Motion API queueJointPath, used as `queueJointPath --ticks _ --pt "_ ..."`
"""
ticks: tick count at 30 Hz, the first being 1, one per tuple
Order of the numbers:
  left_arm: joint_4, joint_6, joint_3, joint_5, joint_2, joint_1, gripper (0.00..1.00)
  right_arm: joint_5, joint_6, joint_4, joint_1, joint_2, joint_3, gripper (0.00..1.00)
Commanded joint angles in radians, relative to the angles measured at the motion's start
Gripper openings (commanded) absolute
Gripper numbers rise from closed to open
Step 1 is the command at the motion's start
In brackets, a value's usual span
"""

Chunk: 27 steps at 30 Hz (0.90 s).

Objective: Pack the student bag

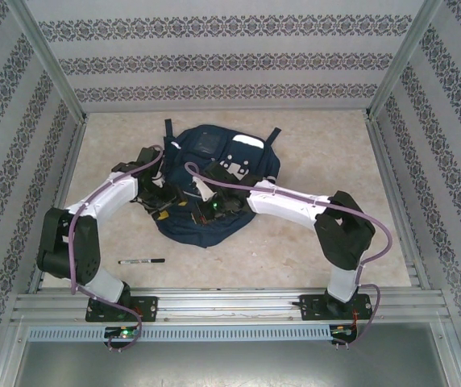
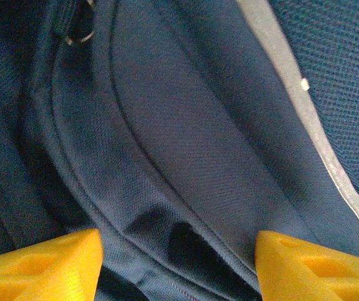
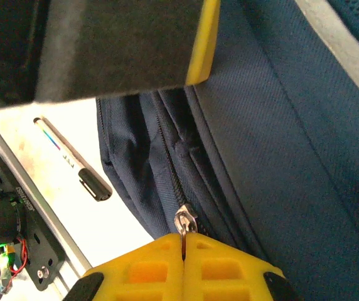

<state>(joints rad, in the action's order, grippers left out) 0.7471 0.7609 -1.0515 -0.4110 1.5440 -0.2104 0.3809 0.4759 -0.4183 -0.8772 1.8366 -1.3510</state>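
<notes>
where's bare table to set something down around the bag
Widest: table right of the backpack, to the right wall. Also the far-left corner, and the near strip right of the marker. Crowded: backpack's near half, under the left arm and right arm.

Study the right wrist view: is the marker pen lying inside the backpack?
No, the marker pen lies on the bare table beside the backpack, outside its fabric.

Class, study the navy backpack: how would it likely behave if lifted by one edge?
The student bag is probably floppy: its fabric creases and dents beside the zip. It would likely sag rather than rise flat. The coarse weave looks grippy, not slippery.
</notes>
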Motion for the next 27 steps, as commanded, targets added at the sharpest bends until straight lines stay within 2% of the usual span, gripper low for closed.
queueJointPath --ticks 1,7,11,13,14,15,17,21,27 --pt "0.048 0.054 0.005 0.055 -0.061 -0.011 0.66 -0.013 0.019 0.068 0.000 0.025 -0.045 0.00" --pt "-0.049 0.172 0.086 0.095 -0.047 -0.031 0.65 0.014 0.030 0.085 -0.014 0.056 -0.071 0.00" --pt "-0.135 0.210 0.096 0.125 0.039 -0.046 0.56 0.025 0.041 0.085 -0.027 0.044 -0.043 0.00" --pt "-0.146 0.202 0.072 0.130 0.078 -0.047 0.45 0.024 0.049 0.086 -0.035 0.035 -0.014 0.00" --pt "-0.138 0.196 0.058 0.144 0.093 -0.047 0.35 0.023 0.051 0.082 -0.038 0.031 0.001 0.00" --pt "-0.133 0.182 0.038 0.156 0.103 -0.047 0.18 0.013 0.051 0.071 -0.042 0.024 0.017 0.00" --pt "-0.104 0.151 -0.006 0.181 0.115 -0.046 0.00 -0.021 0.044 0.037 -0.045 0.007 0.051 0.00" --pt "-0.055 0.086 -0.082 0.195 0.127 -0.043 0.00 -0.132 -0.005 -0.035 -0.042 -0.058 0.152 0.00" --pt "-0.024 -0.025 -0.162 0.132 0.167 -0.022 0.00 -0.275 -0.093 -0.155 0.017 -0.168 0.272 0.00"
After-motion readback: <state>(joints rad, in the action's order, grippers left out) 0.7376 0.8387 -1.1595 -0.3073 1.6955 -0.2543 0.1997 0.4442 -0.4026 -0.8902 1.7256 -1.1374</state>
